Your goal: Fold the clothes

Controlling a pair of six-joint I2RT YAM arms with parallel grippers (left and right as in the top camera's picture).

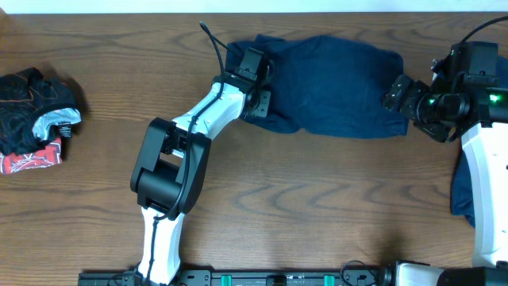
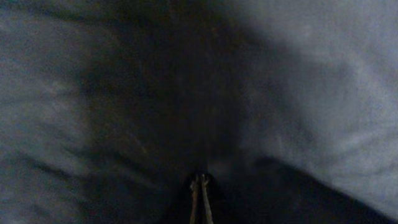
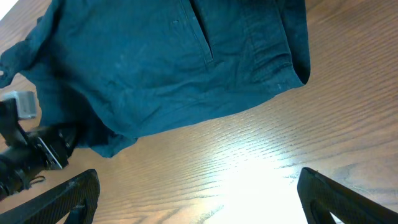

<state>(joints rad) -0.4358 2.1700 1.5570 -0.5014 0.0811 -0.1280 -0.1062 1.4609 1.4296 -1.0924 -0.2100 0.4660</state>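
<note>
Three lots of cloth on the desk [image 1: 317,206]: one pair of navy shorts [image 1: 333,79] spread flat at the far side, one blue piece [image 1: 459,191] to the right of the shorts and nearer, and one dark, red and grey heap [image 1: 36,119] well left of them. Two arms in play. The left arm [image 1: 182,151] stretches out long, the left gripper [image 1: 258,83] down on the shorts' left end, fingers [image 2: 194,199] pressed together amid cloth; can't tell if a fold is caught. Over at the shorts' right end, the right gripper [image 1: 397,95] sits spread wide, holding nothing.
</note>
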